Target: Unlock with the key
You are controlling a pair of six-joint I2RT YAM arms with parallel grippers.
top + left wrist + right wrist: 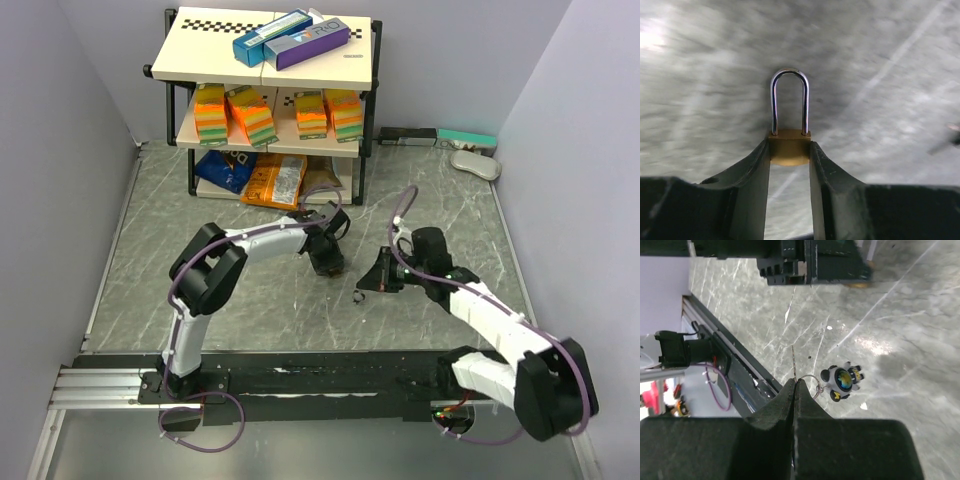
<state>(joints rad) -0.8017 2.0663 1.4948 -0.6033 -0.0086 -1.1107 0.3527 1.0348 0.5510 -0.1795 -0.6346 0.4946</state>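
Brass padlock (789,150) and key (794,362) are hanging apart over the table (200,210).
The left gripper (790,157) is clamping the rigid, slick-looking padlock's body; the right gripper (795,384), fully closed, is pinching the thin, pivot-prone key.

Table (250,300): grey marbled top, fills mid frame.
Rack (362,150): black-framed shelf unit, stands upper centre-left.
On rack's bottom shelf: blue packet (222,168) + orange packet (275,182), lying flat.
Upper right: long dark/teal box (437,137), white obj (475,164) just beside it.

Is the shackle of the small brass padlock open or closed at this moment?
Closed. In the left wrist view, both legs of the silver steel shackle go down into the small brass padlock body; neither end is lifted out.
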